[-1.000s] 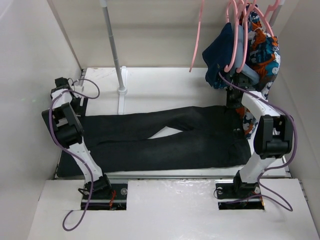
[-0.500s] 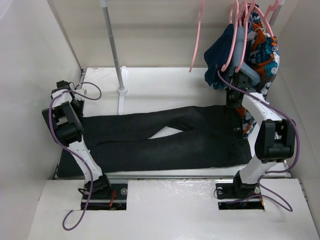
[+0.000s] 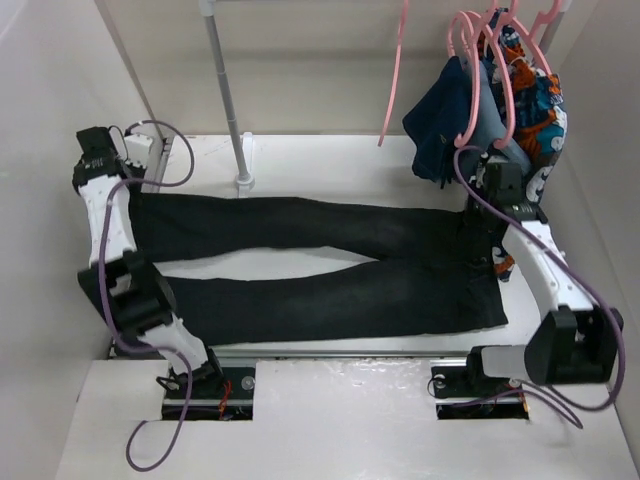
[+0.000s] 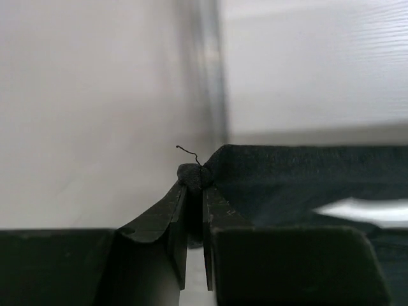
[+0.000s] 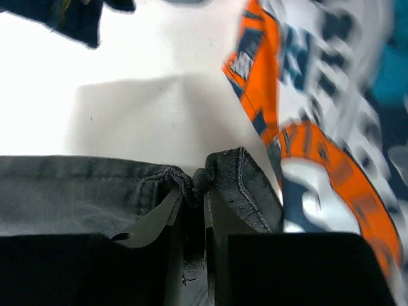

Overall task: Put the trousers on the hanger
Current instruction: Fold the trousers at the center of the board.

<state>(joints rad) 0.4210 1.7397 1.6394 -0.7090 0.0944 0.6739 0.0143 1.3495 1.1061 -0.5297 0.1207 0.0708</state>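
Both ends of the trousers gripped now: left gripper just clenched on a hem, right gripper pinching waistband; we pulled them straighter, hanger next.

The hanger runs off the top edge — hook unseen; a blurred strip, probably the metal rail along the table's left edge.

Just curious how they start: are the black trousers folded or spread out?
Spread out: the trousers lie flat along the table, both legs apart.
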